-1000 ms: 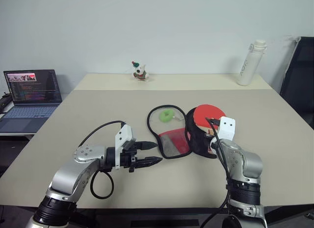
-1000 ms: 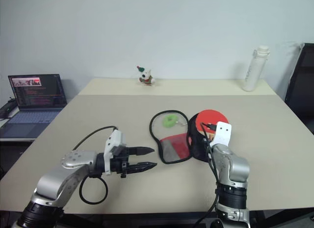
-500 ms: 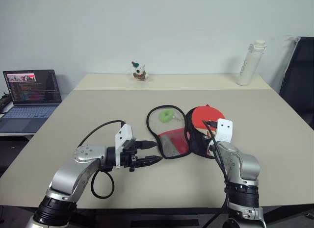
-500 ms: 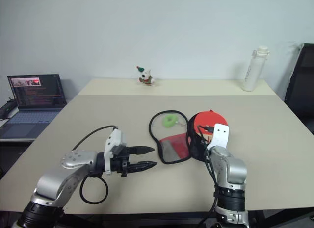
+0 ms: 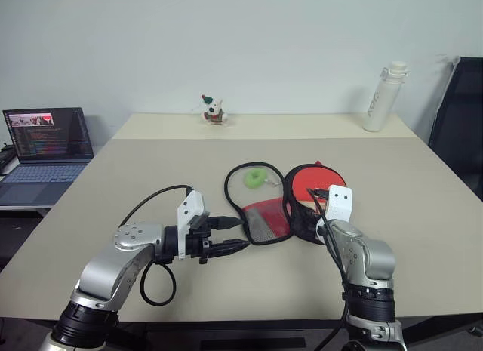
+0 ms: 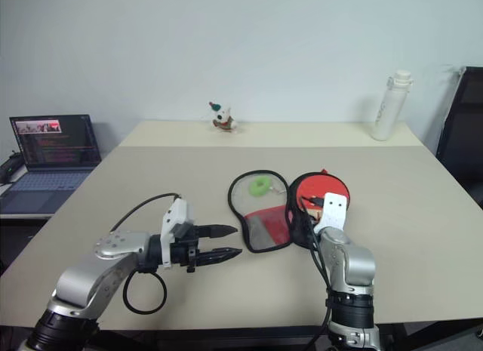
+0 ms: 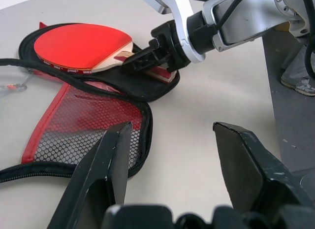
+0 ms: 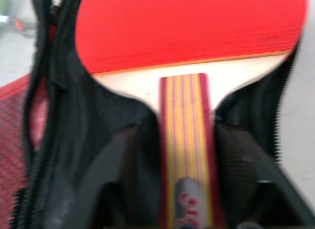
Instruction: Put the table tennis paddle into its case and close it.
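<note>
Left wrist view, paddle: the flat table tennis paddle (image 7: 81,44) with its round red rubber face and striped pale wooden handle lies face up in the open case, handle toward the right gripper.
Case: the soft black-edged zip case (image 5: 273,202) is spread open on the beige table (image 5: 151,177); its black half (image 7: 118,86) cradles the paddle, and its red half with black mesh (image 7: 83,125) is folded out flat beside it, on the robot's left.
Charm: a small green ring-shaped charm (image 5: 258,177) rests on the pale lining of the folded-out half.
Right gripper: the right gripper (image 8: 187,155) has its two black fingers (image 8: 115,165) spread on either side of the handle with gaps showing, so the grip is released; it sits at the handle end of the case.
Left gripper: the left gripper (image 5: 230,235) hovers above the table with its fingers parted and nothing between them, pointing at the mesh half and just short of it.
Background: a white water bottle (image 5: 386,96), a small toy figurine (image 5: 213,109) and an open laptop (image 5: 47,151) off to the side.
</note>
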Action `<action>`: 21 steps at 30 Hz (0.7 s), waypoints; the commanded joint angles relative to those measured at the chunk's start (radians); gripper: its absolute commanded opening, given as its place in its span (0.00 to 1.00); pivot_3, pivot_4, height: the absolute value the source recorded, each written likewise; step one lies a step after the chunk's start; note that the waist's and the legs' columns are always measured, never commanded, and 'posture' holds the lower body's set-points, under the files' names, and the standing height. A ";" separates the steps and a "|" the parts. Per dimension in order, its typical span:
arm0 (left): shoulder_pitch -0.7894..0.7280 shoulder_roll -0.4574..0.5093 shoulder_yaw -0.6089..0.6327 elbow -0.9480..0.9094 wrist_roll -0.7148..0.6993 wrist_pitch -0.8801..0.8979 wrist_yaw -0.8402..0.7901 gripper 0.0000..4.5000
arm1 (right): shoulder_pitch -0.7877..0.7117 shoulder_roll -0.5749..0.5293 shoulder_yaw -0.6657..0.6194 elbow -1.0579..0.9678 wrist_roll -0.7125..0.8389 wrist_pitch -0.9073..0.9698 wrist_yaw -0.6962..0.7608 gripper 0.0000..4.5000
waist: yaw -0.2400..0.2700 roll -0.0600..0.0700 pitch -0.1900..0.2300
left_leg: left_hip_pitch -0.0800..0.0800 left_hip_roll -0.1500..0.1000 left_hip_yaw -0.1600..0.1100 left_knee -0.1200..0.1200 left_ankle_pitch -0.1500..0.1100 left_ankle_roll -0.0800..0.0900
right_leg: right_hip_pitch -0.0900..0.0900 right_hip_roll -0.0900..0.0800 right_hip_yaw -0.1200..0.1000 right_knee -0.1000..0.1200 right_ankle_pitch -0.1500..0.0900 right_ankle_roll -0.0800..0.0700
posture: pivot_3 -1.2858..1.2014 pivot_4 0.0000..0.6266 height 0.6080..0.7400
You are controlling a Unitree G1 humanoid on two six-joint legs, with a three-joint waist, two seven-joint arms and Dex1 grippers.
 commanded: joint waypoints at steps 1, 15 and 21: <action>-0.006 0.000 0.015 -0.029 -0.006 -0.014 0.005 0.64 | -0.003 -0.010 0.037 -0.061 0.004 -0.013 0.024 0.91 | 0.000 0.000 0.000 | 0.000 0.000 0.000 0.000 0.000 0.000 | 0.000 0.000 0.000 0.000 0.000 0.000 | 0.52 0.24 1.00; -0.007 -0.020 0.027 0.091 0.064 -0.069 0.079 0.64 | -0.062 -0.261 0.081 -0.206 0.148 0.020 0.357 0.99 | 0.002 0.000 0.000 | 0.000 0.000 0.000 0.000 0.000 0.000 | 0.000 0.000 0.000 0.000 0.000 0.000 | 0.52 0.24 1.00; -0.039 -0.016 0.025 0.268 0.147 -0.150 0.103 0.64 | -0.092 -0.577 0.035 -0.248 0.381 0.091 0.725 0.99 | 0.012 -0.001 0.000 | 0.000 0.000 0.000 0.000 -0.002 0.004 | 0.000 0.000 0.000 0.000 0.000 0.000 | 0.52 0.24 1.00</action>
